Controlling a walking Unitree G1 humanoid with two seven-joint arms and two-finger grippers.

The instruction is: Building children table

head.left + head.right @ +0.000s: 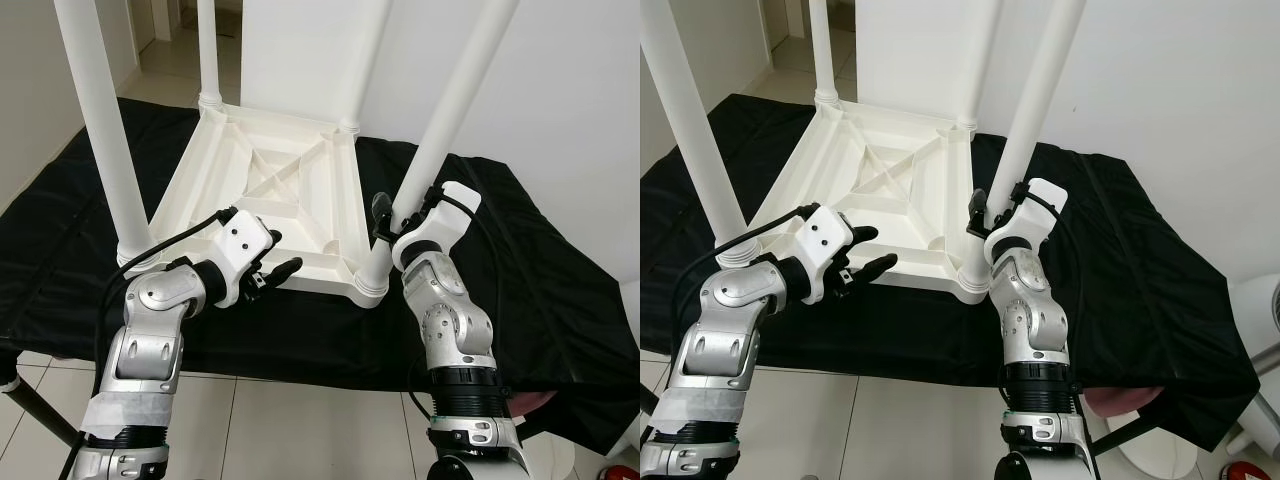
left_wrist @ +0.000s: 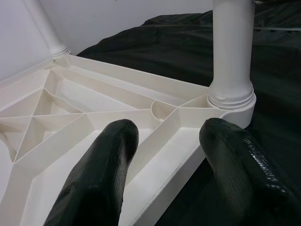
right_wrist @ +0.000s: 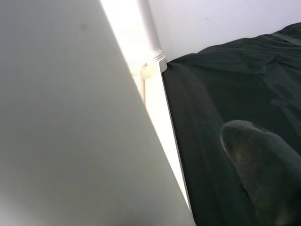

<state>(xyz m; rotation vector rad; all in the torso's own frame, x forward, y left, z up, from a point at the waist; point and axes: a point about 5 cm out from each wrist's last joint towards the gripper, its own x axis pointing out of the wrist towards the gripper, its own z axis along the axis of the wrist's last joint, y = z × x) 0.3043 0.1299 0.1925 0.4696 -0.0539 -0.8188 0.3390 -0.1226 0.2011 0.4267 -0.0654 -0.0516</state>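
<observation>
A white plastic children's table lies upside down on a black cloth, with its legs standing up. My left gripper is open and hovers just over the table's front rim, left of the near right leg's socket. Both its black fingers point along the ribbed underside and hold nothing. My right gripper is open and straddles the near right leg low down. In the right wrist view the leg looms close, and a gap shows between it and one finger.
The cloth-covered surface ends at a front edge just before my arms, with tiled floor below. White walls stand behind and to the right. A doorway opens at the back left.
</observation>
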